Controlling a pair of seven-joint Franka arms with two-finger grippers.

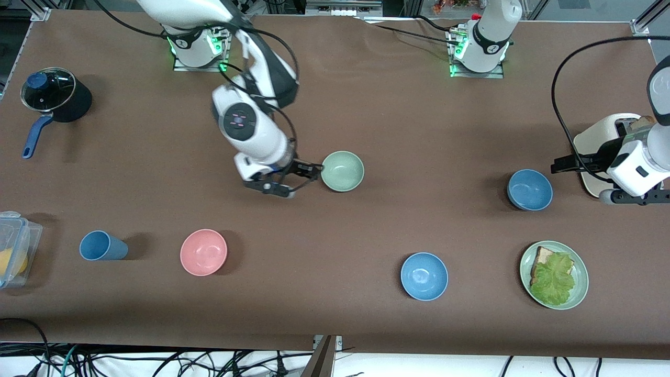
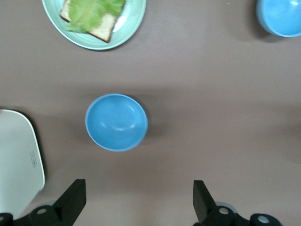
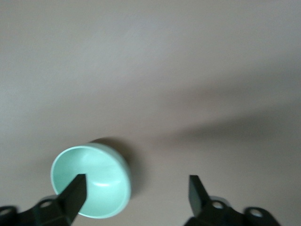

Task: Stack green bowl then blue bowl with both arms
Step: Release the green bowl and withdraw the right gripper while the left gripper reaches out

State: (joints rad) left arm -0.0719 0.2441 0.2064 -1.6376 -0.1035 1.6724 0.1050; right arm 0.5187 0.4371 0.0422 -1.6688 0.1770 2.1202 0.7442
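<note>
The green bowl point(image 1: 342, 170) point(image 3: 101, 176) stands upright on the brown table, near its middle. My right gripper point(image 1: 305, 180) point(image 3: 136, 193) is open beside it, on the side toward the right arm's end. One fingertip point(image 3: 75, 190) hangs at the bowl's rim, the other over bare table, and nothing is held. One blue bowl point(image 1: 529, 189) point(image 2: 116, 122) sits near the toaster. A second blue bowl point(image 1: 424, 276) point(image 2: 280, 16) lies nearer the front camera. My left gripper point(image 1: 586, 161) point(image 2: 139, 197) is moving, open and empty, up in the air over the table between the toaster and the first blue bowl.
A white toaster point(image 1: 602, 136) point(image 2: 19, 160) stands at the left arm's end. A green plate point(image 1: 582, 272) point(image 2: 134, 19) there carries bread and lettuce. Toward the right arm's end are a pink bowl point(image 1: 203, 252), a blue cup point(image 1: 102, 246), a plastic box point(image 1: 15, 248) and a lidded pot point(image 1: 55, 97).
</note>
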